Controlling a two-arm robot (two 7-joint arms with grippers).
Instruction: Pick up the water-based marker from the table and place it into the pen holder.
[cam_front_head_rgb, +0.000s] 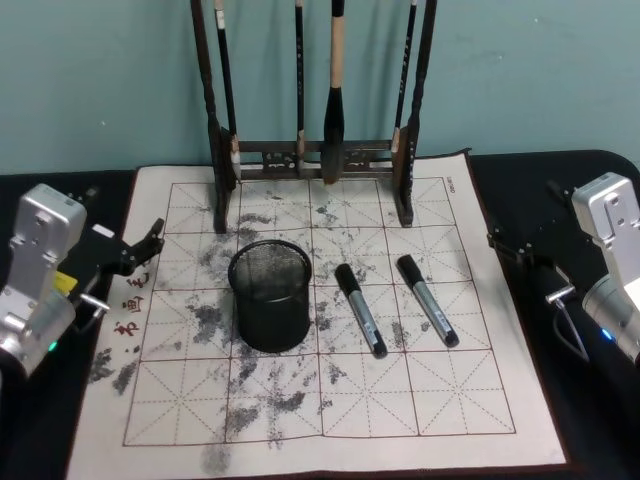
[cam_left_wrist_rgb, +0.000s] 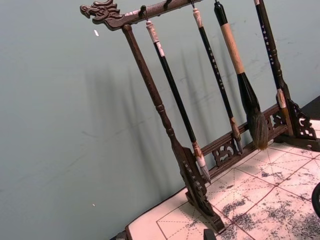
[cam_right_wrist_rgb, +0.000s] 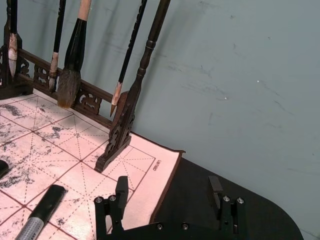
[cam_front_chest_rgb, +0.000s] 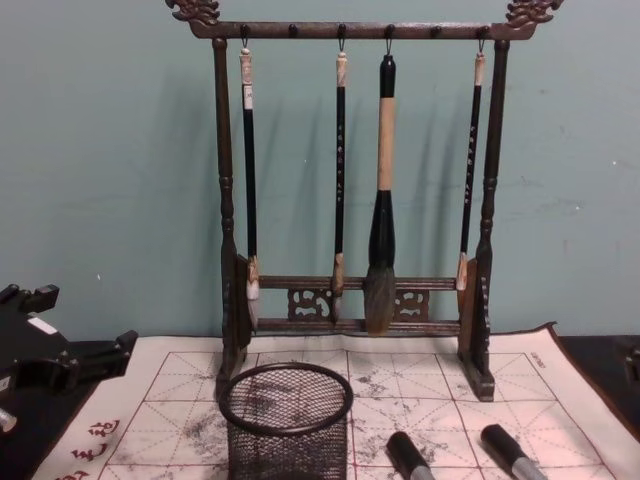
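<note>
A mat (cam_front_head_rgb: 440, 400) lies on the table (cam_front_head_rgb: 590, 170). The brush rack (cam_front_head_rgb: 310, 155) stands along the mat's far edge, with four brushes (cam_front_chest_rgb: 381, 200) hanging in a row. The pen holder (cam_front_head_rgb: 270, 297) stands before the rack's left post. To its right lie the inner marker (cam_front_head_rgb: 360, 310) and the outer marker (cam_front_head_rgb: 428, 300), side by side and apart. The left gripper (cam_front_head_rgb: 152, 245) hangs at the mat's left edge, and the right gripper (cam_right_wrist_rgb: 168, 182) hangs beyond its right edge.

Soft, even indoor light: the tall dark wooden brush rack (cam_front_chest_rgb: 224, 200) throws faint, diffuse shadows on the plain teal wall (cam_front_chest_rgb: 100, 150); the white gridded calligraphy mat (cam_front_head_rgb: 450, 395) reads bright.
</note>
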